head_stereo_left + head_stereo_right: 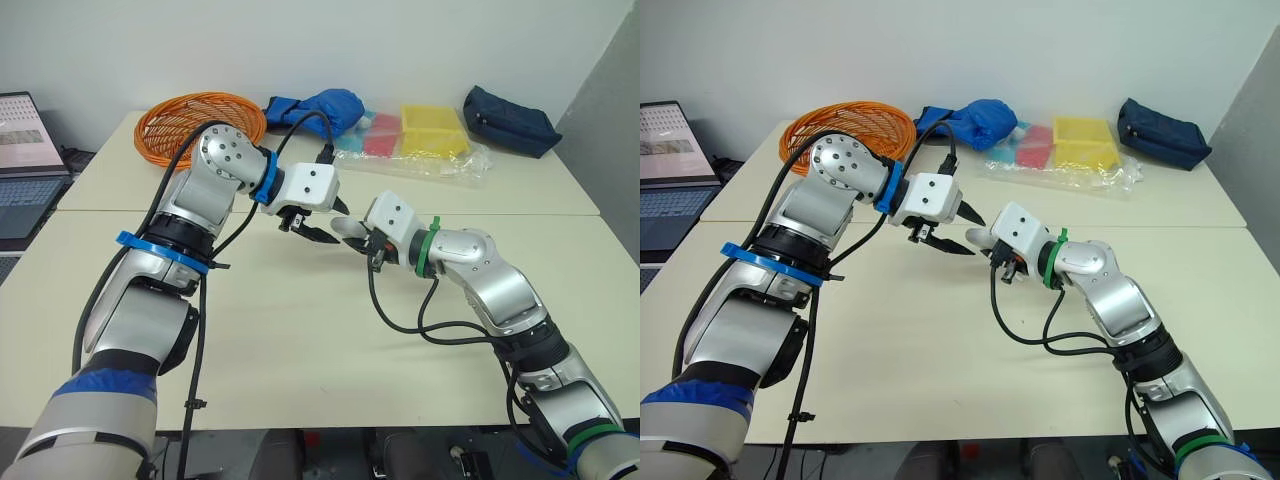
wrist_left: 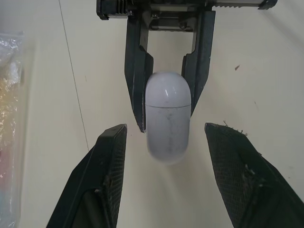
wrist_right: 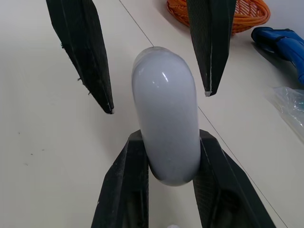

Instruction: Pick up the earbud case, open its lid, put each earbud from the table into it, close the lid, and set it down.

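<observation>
Right gripper clamping earbud case, left gripper spread wide around its top, orange basket behind

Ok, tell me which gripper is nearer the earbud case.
Right. The right gripper is shut on the earbud case, clamping one end. The left gripper is open, its fingers either side of the free end, not touching.

Pale tables against a white wall, laptop left
</observation>
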{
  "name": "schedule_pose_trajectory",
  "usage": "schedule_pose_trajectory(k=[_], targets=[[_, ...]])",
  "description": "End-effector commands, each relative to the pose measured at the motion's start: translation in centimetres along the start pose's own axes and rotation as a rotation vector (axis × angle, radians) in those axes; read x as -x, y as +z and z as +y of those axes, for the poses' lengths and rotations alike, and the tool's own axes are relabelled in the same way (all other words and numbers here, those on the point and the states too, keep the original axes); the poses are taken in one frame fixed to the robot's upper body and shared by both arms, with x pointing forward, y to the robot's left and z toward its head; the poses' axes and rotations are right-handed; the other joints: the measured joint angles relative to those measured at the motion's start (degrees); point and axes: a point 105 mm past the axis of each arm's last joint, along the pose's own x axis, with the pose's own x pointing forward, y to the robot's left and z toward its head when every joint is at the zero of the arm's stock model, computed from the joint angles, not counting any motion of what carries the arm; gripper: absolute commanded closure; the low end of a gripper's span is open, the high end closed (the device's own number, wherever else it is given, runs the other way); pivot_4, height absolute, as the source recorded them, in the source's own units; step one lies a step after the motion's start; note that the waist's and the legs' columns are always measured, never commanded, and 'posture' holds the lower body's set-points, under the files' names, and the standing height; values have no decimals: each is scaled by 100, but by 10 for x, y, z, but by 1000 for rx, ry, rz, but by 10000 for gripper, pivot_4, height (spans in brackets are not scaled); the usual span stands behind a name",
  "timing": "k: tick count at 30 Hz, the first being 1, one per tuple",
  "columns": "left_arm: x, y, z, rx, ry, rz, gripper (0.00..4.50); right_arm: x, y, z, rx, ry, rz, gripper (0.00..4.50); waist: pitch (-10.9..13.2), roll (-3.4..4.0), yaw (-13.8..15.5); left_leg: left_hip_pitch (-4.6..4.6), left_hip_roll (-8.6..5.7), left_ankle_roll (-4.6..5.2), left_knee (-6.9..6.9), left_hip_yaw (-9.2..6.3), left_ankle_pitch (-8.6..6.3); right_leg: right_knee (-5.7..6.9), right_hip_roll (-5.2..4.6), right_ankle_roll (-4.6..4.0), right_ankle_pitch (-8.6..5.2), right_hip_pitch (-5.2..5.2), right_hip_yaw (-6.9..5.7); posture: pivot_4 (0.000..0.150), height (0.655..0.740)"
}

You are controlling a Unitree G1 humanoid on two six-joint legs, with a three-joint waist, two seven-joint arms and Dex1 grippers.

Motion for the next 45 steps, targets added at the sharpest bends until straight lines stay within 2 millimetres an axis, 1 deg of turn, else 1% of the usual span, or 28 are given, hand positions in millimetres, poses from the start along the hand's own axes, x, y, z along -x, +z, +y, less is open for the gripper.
schedule_pose_trajectory(k=[1, 8, 11, 15, 16, 20, 23, 34, 36, 37, 38, 39, 42, 43, 44, 45], targets=[[2, 7, 3, -33, 14, -15, 18137, 4, 21, -4, 47, -26, -63, 36652, 0, 0, -1, 0, 0, 0, 0, 0, 0, 0, 0, 0, 0, 0, 0, 1500, 7400], [2, 6, 5, -30, 23, -13, 18137, 4, 21, -5, 50, -30, -57, 36652, 0, 0, -1, 0, 0, 0, 0, 0, 0, 0, 0, -1, 0, 0, 1, 1500, 7400], [3, 6, 5, -31, 23, -11, 24061, 4, 21, -4, 53, -28, -59, 36652, 0, 0, -1, 0, 0, 0, 0, 0, 0, 1, 0, -1, 1, 0, 1, 1500, 7400], [3, 7, 3, -28, 19, -16, 36080, 4, 21, -5, 48, -30, -59, 36652, 0, 0, -1, 0, 0, 0, 0, 0, 0, 1, 0, -2, 1, 0, 0, 1500, 7400], [3, 7, 3, -27, 19, -16, 37539, 4, 20, -5, 49, -30, -58, 36652, 0, 0, 0, 0, 0, 0, 0, 0, 0, 1, 0, -2, 1, 0, 1, 1500, 7400], [2, 2, 0, -17, 6, 0, 37526, 4, 26, -8, 36, -38, -74, 36652, 0, 0, -1, 0, 0, 0, 1, 1, 0, 1, 0, -2, 2, 0, 1, 1500, 7400], [2, 3, 1, -6, 9, -7, 37526, 5, 29, -11, 23, -47, -86, 36652, 0, 0, 0, 0, 0, 0, 0, -1, 0, 2, 0, -3, 2, 0, 0, 1500, 7400], [1, 7, 6, 4, 31, -15, 37526, 6, 25, -12, 51, -50, -66, 36652, 0, 0, -1, 0, 0, 0, 1, -1, 0, 3, 0, -7, 4, 0, 0, 1500, 7400], [1, 6, 6, 18, 33, -17, 37526, 7, 23, -11, 48, -45, -62, 29499, 0, 0, 0, 0, 0, 0, 1, -1, 0, 3, 0, -6, 4, 0, 0, 1500, 7400], [1, 5, 6, 21, 34, -17, 37526, 8, 22, -12, 47, -43, -61, 27777, 0, 0, -1, 0, 0, 0, 1, -1, 0, 3, 0, -5, 3, 0, 1, 1500, 7400], [2, 3, 5, 51, 44, -24, 37526, 11, 21, -14, 44, -47, -57, 24002, 0, 0, 0, 0, 0, 0, 1, 0, 0, 3, 0, -5, 3, 0, 0, 1500, 7400], [2, 1, 5, 73, 52, -30, 37526, 14, 21, -15, 42, -50, -53, 21275, 0, 0, 0, 0, 0, 0, 1, -1, 0, 3, 0, -5, 3, 0, 0, 1500, 7400], [4, -9, 2, 206, 87, -74, 37526, 30, 20, -20, 54, -48, -49, 9427, 0, 0, 1, 0, -1, 0, 2, 0, 0, 3, -1, -6, 4, 0, 2, 1500, 7400], [4, -11, 1, 231, 91, -82, 37526, 33, 20, -21, 56, -46, -49, 6325, 0, 0, 0, 0, -1, 0, 2, 0, 0, 2, -1, -6, 4, 0, 2, 1500, 7400], [4, -11, 1, 241, 93, -86, 37526, 34, 20, -21, 56, -44, -49, 1937, 0, 0, -2, 0, 0, 0, 1, -1, 0, 2, -1, -5, 3, 0, 0, 1500, 7400], [4, -12, 0, 285, 102, -112, 37526, 38, 22, -21, 50, -37, -55, 718, 0, 0, -4, 0, 0, 0, 1, -1, 0, 2, -1, -6, 4, 0, 1, 1500, 7400]])
